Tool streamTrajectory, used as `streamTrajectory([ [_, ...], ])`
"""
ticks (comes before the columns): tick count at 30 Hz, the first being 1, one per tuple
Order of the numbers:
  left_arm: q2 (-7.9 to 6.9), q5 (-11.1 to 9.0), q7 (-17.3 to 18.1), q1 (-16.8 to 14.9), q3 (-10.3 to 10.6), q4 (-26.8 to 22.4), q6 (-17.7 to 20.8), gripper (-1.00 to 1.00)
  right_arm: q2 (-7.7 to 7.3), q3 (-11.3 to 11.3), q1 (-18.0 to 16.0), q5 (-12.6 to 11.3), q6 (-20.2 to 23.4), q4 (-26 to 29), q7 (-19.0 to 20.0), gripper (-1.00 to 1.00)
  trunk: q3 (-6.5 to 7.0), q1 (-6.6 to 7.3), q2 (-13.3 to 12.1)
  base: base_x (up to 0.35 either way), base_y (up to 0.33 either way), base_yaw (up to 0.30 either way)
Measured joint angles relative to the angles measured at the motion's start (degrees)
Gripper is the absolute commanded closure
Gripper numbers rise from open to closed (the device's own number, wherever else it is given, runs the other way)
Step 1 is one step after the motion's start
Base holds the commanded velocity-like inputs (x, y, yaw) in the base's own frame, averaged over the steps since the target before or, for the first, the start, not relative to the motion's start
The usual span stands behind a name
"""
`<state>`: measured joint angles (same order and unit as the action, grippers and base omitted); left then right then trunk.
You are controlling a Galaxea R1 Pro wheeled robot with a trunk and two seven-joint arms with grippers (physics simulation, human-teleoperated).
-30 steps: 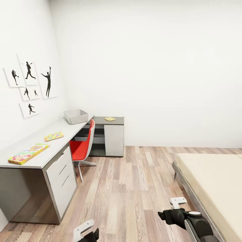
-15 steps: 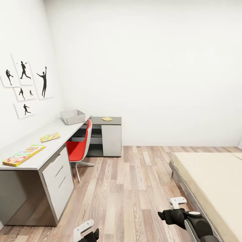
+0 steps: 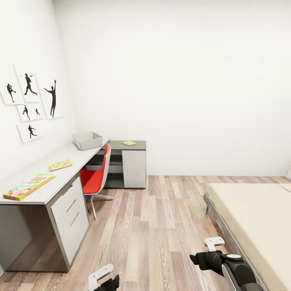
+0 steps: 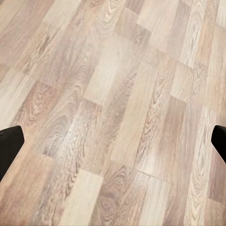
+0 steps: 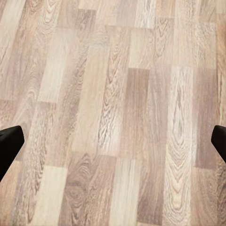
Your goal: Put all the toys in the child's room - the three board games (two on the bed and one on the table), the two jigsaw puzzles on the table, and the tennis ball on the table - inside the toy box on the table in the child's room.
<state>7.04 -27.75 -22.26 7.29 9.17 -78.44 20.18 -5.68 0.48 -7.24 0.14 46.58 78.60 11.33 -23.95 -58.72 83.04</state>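
Note:
In the head view the long table (image 3: 48,171) runs along the left wall. The light grey toy box (image 3: 88,140) stands at its far end. A yellow-green-red board game (image 3: 28,186) lies near the table's front end, and a multicoloured jigsaw puzzle (image 3: 60,165) lies beyond it. A second yellowish puzzle sheet (image 3: 129,143) rests on the lower dark wing. The bed (image 3: 258,218) is at the right. The tennis ball is out of view. My left gripper (image 4: 113,146) and right gripper (image 5: 113,143) hang low over the wood floor, both open and holding nothing.
A red swivel chair (image 3: 97,178) is tucked at the table's inner corner. White drawer fronts (image 3: 72,210) face the room. Wood-plank floor (image 3: 161,226) stretches between table and bed. Black silhouette pictures (image 3: 32,101) hang on the left wall.
The whole picture shifted a little to the left a second ago, a camera move. Since half a second ago nothing has changed. No object has moved.

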Motion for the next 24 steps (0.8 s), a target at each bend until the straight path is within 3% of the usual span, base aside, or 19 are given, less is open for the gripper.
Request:
streamTrajectory([
  [9, -0.01, 0.0, -0.1, 0.0, 0.1, 0.0, 0.0, -1.00, 0.00, 0.0, 0.0, 0.0, 0.0, 0.0, 0.0, -1.00, 0.00, 0.01, 0.0, 0.072, -0.076, -0.008],
  [24, -0.01, 0.1, -0.2, 0.0, 0.1, 0.1, 0.0, -1.00, 0.00, -0.1, 0.1, 0.0, 0.0, 0.0, 0.0, -1.00, 0.00, 0.01, 0.0, 0.147, -0.202, -0.002],
])
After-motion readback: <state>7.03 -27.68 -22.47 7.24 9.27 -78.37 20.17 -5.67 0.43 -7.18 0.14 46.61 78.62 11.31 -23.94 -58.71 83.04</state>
